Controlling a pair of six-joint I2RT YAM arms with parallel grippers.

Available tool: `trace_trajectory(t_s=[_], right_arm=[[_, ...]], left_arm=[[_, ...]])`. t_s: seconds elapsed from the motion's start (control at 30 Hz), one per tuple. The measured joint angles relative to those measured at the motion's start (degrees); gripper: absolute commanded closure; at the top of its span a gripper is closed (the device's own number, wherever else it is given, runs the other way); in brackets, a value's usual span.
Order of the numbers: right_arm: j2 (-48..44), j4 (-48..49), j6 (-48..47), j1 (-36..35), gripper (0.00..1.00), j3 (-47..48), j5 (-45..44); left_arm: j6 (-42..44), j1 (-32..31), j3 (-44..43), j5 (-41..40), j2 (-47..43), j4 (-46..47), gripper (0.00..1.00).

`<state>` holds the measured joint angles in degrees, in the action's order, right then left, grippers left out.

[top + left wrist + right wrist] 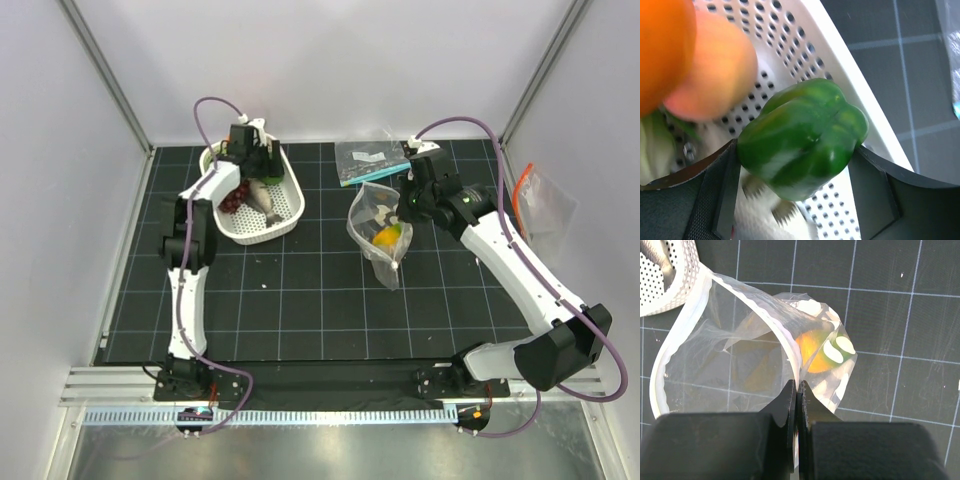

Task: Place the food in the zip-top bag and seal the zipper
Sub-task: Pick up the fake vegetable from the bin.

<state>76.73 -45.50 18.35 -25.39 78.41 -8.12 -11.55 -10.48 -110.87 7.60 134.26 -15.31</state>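
Observation:
My left gripper (252,160) is over the far end of the white basket (290,225) and is shut on a dark green toy pepper (802,137), held between both fingers inside the basket, beside its wall (790,45). An orange fruit (665,45) and a peach-coloured one (715,75) show blurred beside it. Purple grapes (232,198) lie in the basket. My right gripper (405,205) is shut on the zipper edge (790,347) of the white-dotted zip-top bag (380,240) and holds its mouth open. An orange and yellow food piece (812,352) lies inside the bag.
A smaller clear bag with a teal strip (370,160) lies at the back behind the dotted bag. A clear bag with an orange strip (540,205) leans at the right wall. A basket corner (670,275) shows in the right wrist view. Enclosure walls surround the mat.

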Motion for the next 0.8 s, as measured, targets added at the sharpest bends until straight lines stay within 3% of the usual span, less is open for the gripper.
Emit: trace_trajectory(t_s=[0.27, 0.5, 0.8], right_arm=[[0.00, 0.00, -0.04, 0.00, 0.99, 0.00, 0.35], [0.55, 0.44, -0.02, 0.00, 0.99, 0.09, 0.74], [3.93, 1.42, 0.31, 0.00, 0.99, 0.79, 2.34]], left_arm=[[-0.50, -0.79, 13.33, 1.62, -15.19, 1.60, 0.53], [-2.51, -3.23, 19.67, 3.39, -26.84, 5.35, 0.53], [-6.10, -14.14, 27.52, 5.46, -35.23, 8.20, 0.53]])
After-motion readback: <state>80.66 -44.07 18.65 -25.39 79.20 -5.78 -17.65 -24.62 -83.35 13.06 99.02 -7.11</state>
